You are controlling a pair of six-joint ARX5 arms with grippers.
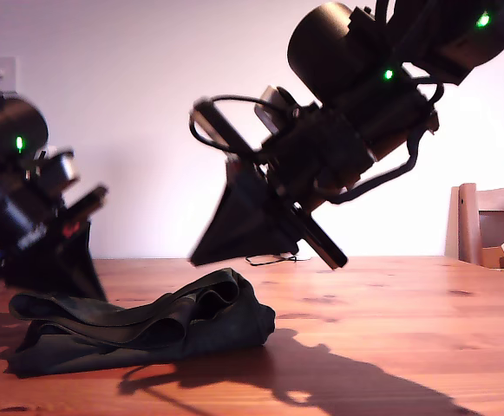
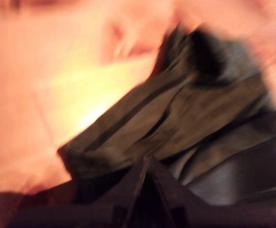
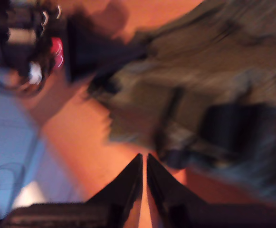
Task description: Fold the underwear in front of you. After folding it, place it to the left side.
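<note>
- Underwear [image 1: 147,325] of dark olive-green, near-black soft cloth lies in a loosely folded, bunched heap on the reddish-brown wooden surface [image 1: 390,347], toward the exterior view's left. Its layered edges and darker band face the camera.
- My first claw [image 1: 82,277], a dark wedge-shaped pair of fingers on the black arm at the exterior view's left, sits low at the heap's end on that side.
- Seen from the first wrist view, my first claw [image 2: 147,164] has its fingers pressed together to a point, right against the rumpled cloth [image 2: 176,109]. Blur hides whether any fabric is caught between them.
- Bright light glares off the bare wood [image 2: 42,95] beside the garment in that view.
- My second claw [image 1: 201,253], on the bulky black arm in the upper part of the exterior view, hangs tilted above the heap, apart from it, and throws a long shadow across the wood.
- Seen from the second wrist view, my second claw [image 3: 143,159] is clenched to a hairline slit with nothing in it. Orange wood [image 3: 80,133] lies beneath it, the smeared garment [image 3: 214,71] is beyond, and the other black arm with a red mark [image 3: 38,42] stands past that.
- A light wooden chair back [image 1: 481,221] shows at the exterior view's right edge, against the pale wall.
</note>
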